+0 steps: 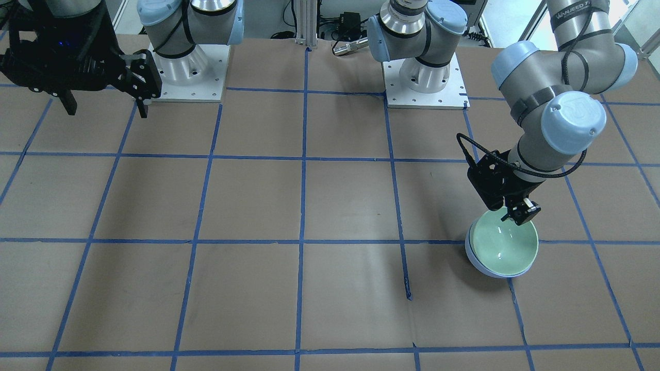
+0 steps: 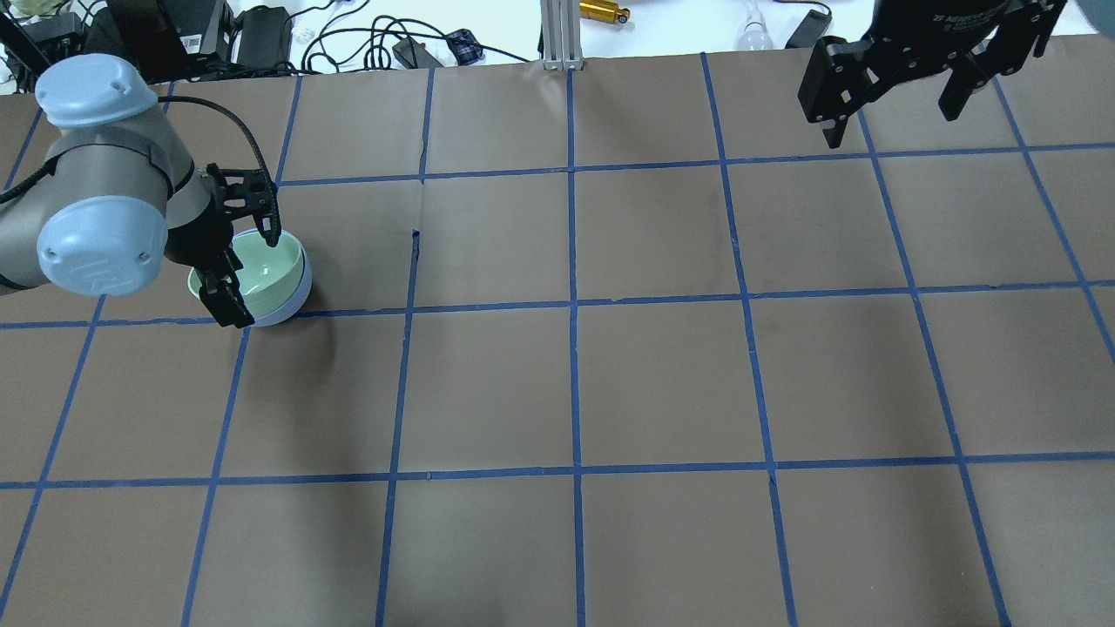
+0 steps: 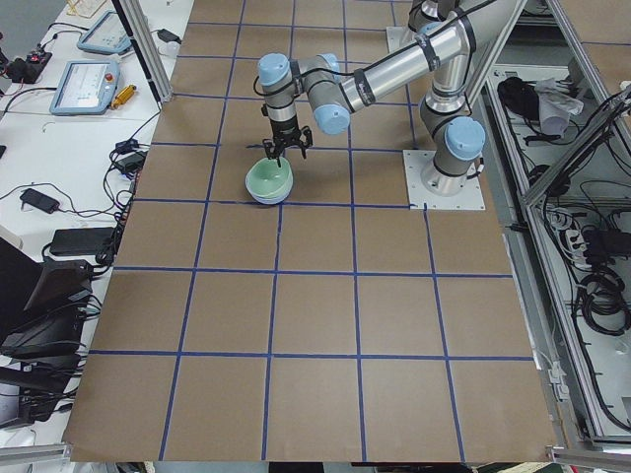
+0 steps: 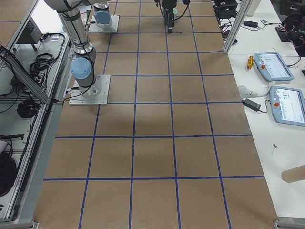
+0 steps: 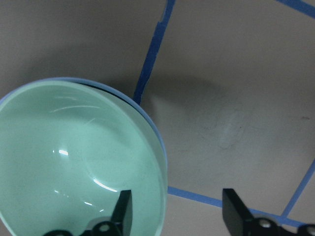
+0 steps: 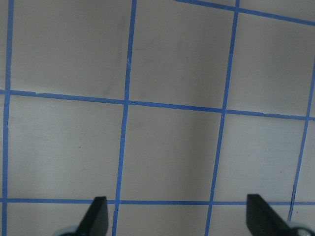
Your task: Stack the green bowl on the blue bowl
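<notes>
The mint-green bowl [image 1: 505, 247] sits nested inside the periwinkle-blue bowl [image 1: 472, 256] on the table; only the blue bowl's rim and outer wall show beneath it. Both also show in the overhead view, green bowl [image 2: 272, 266] and blue bowl [image 2: 296, 299], and in the left wrist view, green bowl [image 5: 64, 162] and blue bowl [image 5: 149, 119]. My left gripper [image 2: 251, 270] is open and straddles the bowls' rim, one finger [image 5: 123, 209] over the inside and the other outside. My right gripper [image 2: 890, 117] is open and empty, held high and far from the bowls.
The table is brown paper with a blue tape grid [image 2: 573, 305]. The two arm bases [image 1: 425, 77] stand at the robot's side. Cables and small devices [image 2: 418, 43] lie past the table's far edge.
</notes>
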Action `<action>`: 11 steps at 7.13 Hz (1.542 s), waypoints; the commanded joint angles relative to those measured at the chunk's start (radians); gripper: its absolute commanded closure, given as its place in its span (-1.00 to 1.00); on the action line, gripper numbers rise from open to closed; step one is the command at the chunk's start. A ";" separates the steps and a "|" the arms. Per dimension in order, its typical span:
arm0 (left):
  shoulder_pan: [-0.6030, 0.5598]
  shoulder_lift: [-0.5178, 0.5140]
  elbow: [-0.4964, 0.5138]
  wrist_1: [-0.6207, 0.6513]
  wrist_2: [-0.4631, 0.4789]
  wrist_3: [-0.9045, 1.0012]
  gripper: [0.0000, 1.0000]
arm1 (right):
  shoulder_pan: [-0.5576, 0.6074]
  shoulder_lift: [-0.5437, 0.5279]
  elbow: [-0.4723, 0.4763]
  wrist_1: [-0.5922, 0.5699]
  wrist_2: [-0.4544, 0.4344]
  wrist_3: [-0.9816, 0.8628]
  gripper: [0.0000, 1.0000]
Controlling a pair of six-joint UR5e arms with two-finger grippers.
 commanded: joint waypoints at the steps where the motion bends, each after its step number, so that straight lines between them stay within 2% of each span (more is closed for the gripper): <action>1: -0.065 0.058 0.120 -0.176 -0.100 -0.356 -1.00 | 0.001 0.000 0.000 0.000 0.000 0.000 -1.00; 3: -0.131 0.093 0.228 -0.279 -0.101 -0.749 -1.00 | 0.001 0.000 0.000 0.000 0.000 0.000 -1.00; 6: -0.152 0.161 0.233 -0.364 -0.116 -1.226 -1.00 | -0.001 0.000 0.000 0.000 0.000 0.000 -1.00; 8: -0.207 0.212 0.222 -0.416 -0.113 -1.311 -1.00 | 0.001 0.000 0.000 0.000 0.000 0.000 -1.00; 11: -0.221 0.198 0.217 -0.400 -0.115 -1.315 -1.00 | 0.001 0.000 0.000 0.000 0.000 0.000 -1.00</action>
